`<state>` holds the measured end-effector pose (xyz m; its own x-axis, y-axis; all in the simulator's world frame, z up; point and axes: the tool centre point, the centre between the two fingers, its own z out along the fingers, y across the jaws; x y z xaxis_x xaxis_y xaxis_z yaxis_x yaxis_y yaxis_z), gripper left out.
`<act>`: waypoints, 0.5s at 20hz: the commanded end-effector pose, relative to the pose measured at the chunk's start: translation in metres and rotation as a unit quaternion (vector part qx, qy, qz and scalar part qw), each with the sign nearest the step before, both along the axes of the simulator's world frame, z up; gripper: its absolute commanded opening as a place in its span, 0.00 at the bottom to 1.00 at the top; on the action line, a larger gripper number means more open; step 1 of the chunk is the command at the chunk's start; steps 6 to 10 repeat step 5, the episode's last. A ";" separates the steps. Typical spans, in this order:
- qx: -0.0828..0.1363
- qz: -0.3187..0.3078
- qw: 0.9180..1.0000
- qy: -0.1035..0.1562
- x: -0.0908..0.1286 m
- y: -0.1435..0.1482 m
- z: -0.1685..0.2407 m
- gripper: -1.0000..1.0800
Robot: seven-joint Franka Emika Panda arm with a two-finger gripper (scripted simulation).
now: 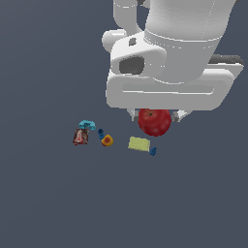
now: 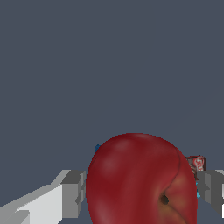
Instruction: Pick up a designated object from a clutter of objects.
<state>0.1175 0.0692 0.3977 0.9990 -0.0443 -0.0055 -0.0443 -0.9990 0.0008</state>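
Observation:
The glossy red apple [image 1: 154,122] sits between the two fingers of my gripper [image 1: 154,117], which is shut on it just under the white hand. In the wrist view the apple [image 2: 140,183] fills the space between the grey fingers [image 2: 72,194], its stem dimple facing the camera. It looks larger than the other items and seems to be held above the floor. The rest of the clutter lies toward the exterior view's left: a yellow-green flat block [image 1: 139,144], an orange-yellow fruit [image 1: 107,140], a brown-red packet [image 1: 80,137] and a teal piece [image 1: 87,124].
Small blue bits lie by the fruit [image 1: 100,132] and beside the flat block [image 1: 153,151]. The packet [image 2: 197,164] peeks out behind the apple in the wrist view. The arm's bulky white body [image 1: 169,53] fills the exterior view's upper right. The floor is plain dark grey.

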 end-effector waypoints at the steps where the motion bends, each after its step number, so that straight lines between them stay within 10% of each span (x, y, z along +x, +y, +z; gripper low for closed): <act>1: 0.000 0.000 1.000 -0.001 0.003 -0.002 0.004 0.00; 10: 0.000 0.000 1.000 -0.001 0.004 -0.003 0.006 0.00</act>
